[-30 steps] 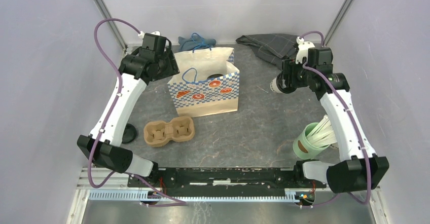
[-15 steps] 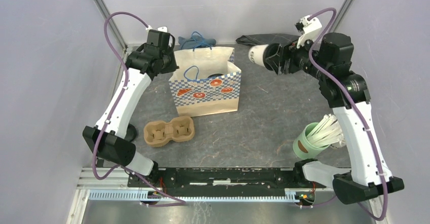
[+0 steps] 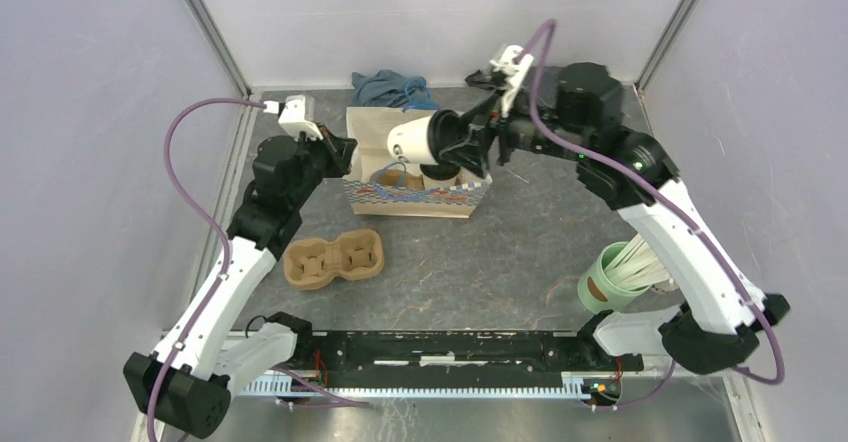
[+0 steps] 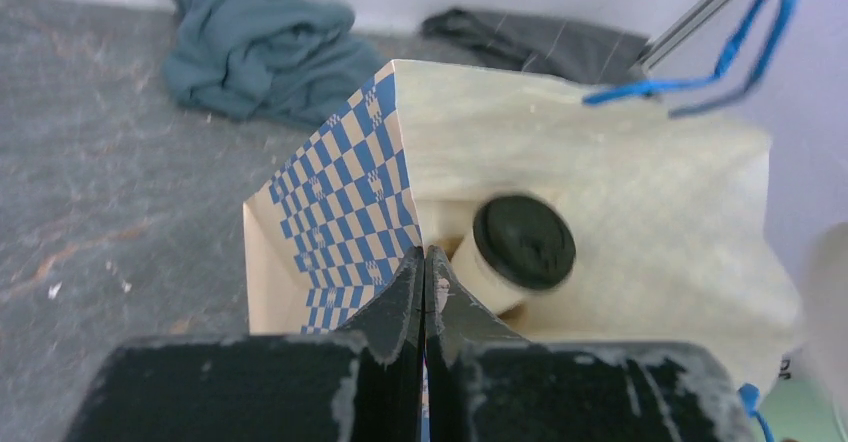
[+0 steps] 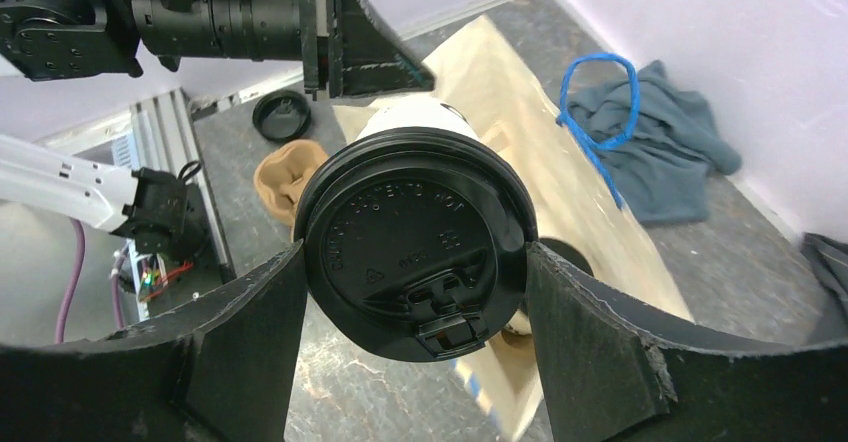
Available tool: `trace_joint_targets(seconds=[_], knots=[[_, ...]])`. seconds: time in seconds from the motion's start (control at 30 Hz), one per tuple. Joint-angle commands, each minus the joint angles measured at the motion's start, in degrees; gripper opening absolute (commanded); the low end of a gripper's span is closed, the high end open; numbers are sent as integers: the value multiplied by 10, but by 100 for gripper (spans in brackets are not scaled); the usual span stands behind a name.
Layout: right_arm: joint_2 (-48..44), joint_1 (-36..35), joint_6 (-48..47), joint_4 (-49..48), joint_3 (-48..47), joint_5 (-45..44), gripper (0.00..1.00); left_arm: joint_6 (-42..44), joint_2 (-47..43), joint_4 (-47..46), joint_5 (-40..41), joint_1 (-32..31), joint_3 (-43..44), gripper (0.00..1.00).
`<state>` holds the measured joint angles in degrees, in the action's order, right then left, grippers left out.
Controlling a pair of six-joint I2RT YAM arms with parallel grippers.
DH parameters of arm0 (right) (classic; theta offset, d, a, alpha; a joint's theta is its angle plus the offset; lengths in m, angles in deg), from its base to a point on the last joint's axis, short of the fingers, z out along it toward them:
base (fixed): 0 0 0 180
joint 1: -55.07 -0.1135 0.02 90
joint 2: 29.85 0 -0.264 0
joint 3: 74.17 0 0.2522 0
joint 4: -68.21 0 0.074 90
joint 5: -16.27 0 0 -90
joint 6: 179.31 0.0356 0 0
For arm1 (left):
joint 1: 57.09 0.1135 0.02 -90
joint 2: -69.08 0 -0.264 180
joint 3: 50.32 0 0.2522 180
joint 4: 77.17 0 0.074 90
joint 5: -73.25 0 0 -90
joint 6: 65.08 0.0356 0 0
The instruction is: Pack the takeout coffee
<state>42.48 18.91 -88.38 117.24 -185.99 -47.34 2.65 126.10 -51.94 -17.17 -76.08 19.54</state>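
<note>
Top view: in the upper middle of the frame, the right gripper point(image 3: 458, 148) grasps the takeout coffee point(image 3: 412, 140), which lies on its side above the open paper bag point(image 3: 415, 199). The left gripper point(image 3: 343, 156) is at the bag's left rim.

Left wrist view: its fingers point(image 4: 400, 304) are clenched on the bag's checkered corner. A second lidded cup point(image 4: 522, 242) sits inside the bag, right of centre.

Right wrist view: the black lid point(image 5: 415, 242) is at the centre, clamped between both fingers.

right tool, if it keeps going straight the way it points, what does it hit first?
Likely the left tool, pinching the paper bag rim, just past the held takeout coffee; depth is unclear.
</note>
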Motion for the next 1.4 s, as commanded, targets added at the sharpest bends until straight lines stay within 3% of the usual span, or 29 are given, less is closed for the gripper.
trace_joint_targets(seconds=[0.0,0.33,0.57,0.9,1.37], knots=[[55,-70,-51,37,-67,-79,77,26,-34,-173,-19,-1,-40,2],[146,-242,-158,96,-102,-341,75,43,-99,-263,-41,-1,-160,2],[180,-284,-148,80,-70,-454,74,61,-135,-259,-34,-1,-201,2],[198,-294,-148,30,11,-445,74,44,-178,-289,-33,-1,-254,2],[280,-294,-156,-20,-9,-525,74,26,-249,-267,-48,-1,-320,2]])
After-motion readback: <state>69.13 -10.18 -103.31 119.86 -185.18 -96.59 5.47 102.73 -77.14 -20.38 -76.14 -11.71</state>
